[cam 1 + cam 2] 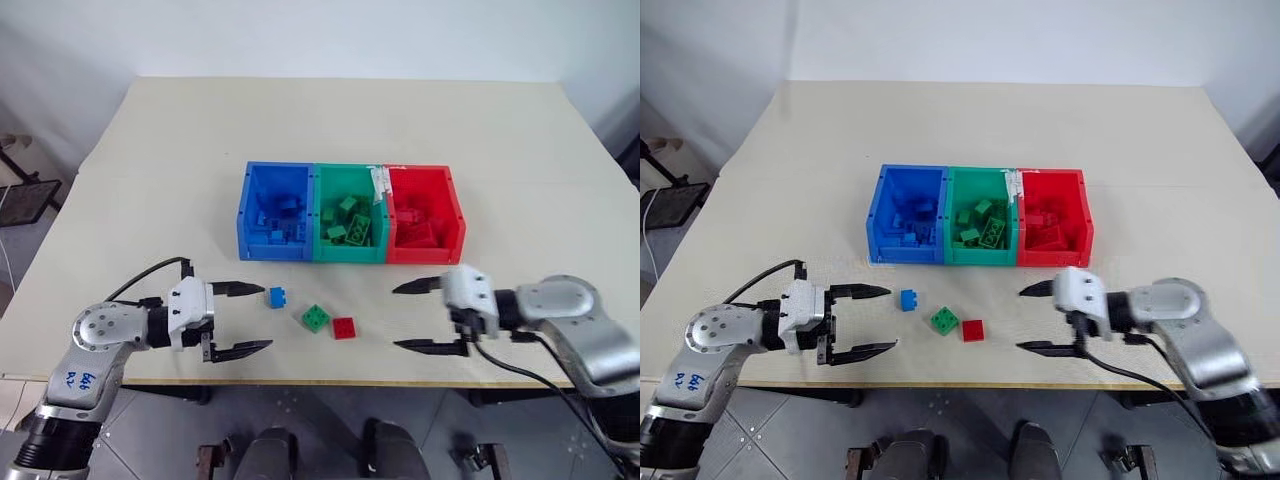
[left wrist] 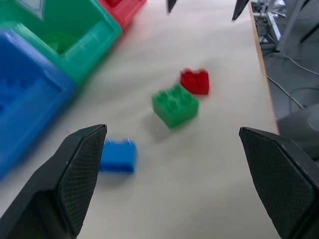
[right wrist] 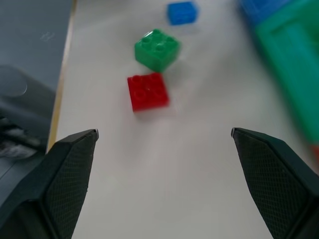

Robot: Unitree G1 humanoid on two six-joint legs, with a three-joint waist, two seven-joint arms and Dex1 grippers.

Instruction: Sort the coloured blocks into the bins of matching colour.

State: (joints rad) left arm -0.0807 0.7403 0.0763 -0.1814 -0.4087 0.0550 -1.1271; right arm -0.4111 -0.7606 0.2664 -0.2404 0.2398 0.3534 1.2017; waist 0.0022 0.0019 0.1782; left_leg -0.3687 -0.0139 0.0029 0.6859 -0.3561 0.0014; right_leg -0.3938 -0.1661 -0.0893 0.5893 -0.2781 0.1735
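Now three loose bricks lie between two wide-open, empty grippers, with the bins waiting beyond.

Nearest the table edge, the left gripper (image 1: 238, 318) and right gripper (image 1: 418, 316) face each other, jaws spread wide and holding nothing. Between their tips sit the red brick (image 1: 344, 327), closest to the right gripper, the green brick (image 1: 315, 318) just beside it, and the blue brick (image 1: 277, 296) just off the left gripper's upper finger. Farther out stand the blue bin (image 1: 248, 215), green bin (image 1: 350, 255) and red bin (image 1: 457, 215), joined and already holding bricks. Likely trouble: red and green sit so close that jaws closing on one could nudge or catch the other (or push it off the near edge), and both arms reaching inward could collide.
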